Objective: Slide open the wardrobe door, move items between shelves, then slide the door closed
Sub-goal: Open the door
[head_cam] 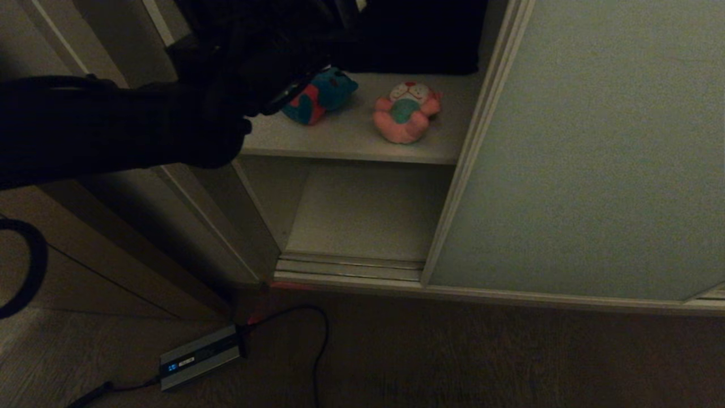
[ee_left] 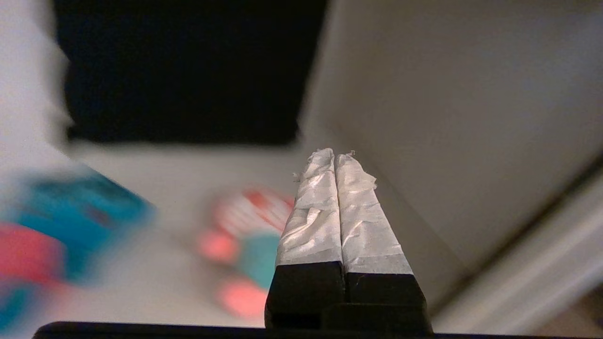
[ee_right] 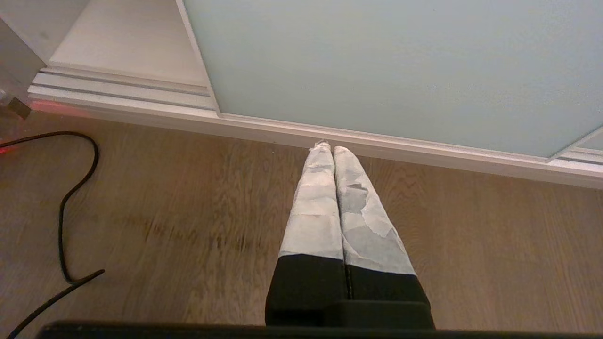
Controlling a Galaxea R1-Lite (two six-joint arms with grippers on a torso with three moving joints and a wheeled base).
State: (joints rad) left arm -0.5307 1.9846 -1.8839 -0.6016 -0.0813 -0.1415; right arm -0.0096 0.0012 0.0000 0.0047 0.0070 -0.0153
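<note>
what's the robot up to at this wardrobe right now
The sliding wardrobe door is pushed aside, leaving the shelves open. Two plush toys sit on the upper shelf: a teal one and a pink one, neither held. The left gripper is raised in front of that shelf, shut and empty, near the teal toy. The right gripper hangs shut over the wood floor. The lower shelf holds nothing visible.

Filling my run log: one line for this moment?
door open | teal toy, pink toy on upper shelf | left gripper shut, empty, near toys | right gripper shut, over floor
</note>
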